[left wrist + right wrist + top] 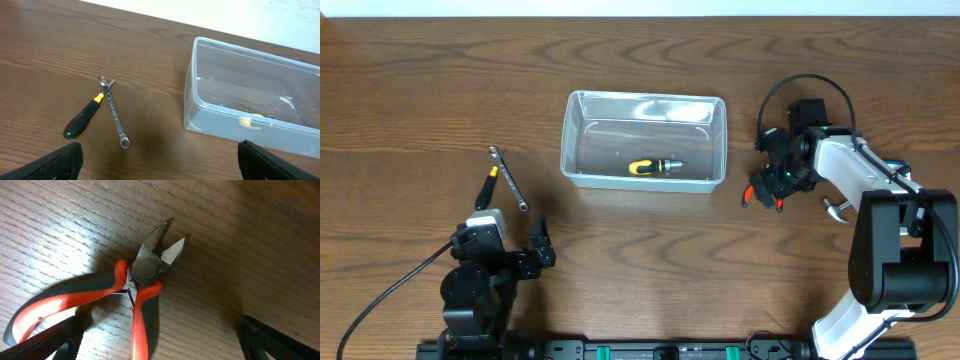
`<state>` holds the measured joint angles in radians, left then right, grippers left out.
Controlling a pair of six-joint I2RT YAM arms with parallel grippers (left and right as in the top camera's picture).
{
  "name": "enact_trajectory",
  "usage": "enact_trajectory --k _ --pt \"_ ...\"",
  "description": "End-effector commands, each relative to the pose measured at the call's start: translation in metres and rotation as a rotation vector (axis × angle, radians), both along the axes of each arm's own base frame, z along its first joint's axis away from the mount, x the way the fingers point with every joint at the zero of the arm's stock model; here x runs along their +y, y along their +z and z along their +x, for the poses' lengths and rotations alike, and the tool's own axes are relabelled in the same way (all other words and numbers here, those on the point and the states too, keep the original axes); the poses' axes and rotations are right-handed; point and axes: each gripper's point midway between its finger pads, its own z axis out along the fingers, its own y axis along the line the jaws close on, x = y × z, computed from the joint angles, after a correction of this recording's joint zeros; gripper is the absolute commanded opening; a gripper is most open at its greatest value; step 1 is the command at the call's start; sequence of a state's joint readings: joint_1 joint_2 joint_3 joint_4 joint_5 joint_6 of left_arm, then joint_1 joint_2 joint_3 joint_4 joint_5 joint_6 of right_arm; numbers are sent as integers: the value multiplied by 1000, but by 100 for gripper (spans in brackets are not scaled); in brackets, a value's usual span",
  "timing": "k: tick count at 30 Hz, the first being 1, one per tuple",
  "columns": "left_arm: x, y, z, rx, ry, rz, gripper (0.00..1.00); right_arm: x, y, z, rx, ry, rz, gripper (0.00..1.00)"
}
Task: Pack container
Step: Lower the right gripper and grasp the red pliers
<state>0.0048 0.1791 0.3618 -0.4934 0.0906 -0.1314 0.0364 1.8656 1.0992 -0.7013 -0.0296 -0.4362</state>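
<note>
A: Container (605,140) is seen from overhead at the middle of the desk (420,100), upright and open, with a yellow-handled screwdriver (655,166) lying in it. What is found outside it?

B: A wrench (508,178) and a black-handled screwdriver (486,188) are seen to its left, touching each other. Red-handled pliers (765,193) lie just beside its right end.

A: And from the left wrist?

B: The left fingers (55,160) are spread wide and nothing is held. The two tools lie ahead, well apart from them. The screwdriver's tip is tucked against the wrench, so one could be dragged aside if the other is lifted carelessly.

A: From the right wrist?

B: The right fingers (45,340) are spread too, with the pliers flat on the desk between them. Whether a handle is touched cannot be told. The handles are splayed, so the pliers may swing or slip if only one handle is pinched. The desk could be scraped if the fingers are lowered too far, and the container could be knocked if its wall is clipped.
</note>
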Motion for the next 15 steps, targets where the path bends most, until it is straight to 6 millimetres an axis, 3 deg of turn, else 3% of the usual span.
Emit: enact_trajectory --k 1,6,15 --pt "0 10 0 -21 1 -5 98 -4 -15 -7 48 8 -13 99" --pt "0 10 0 -21 1 -5 98 -4 -15 -7 48 8 -13 95" --pt "0 10 0 -21 1 -5 98 -4 -15 -8 52 0 -13 70"
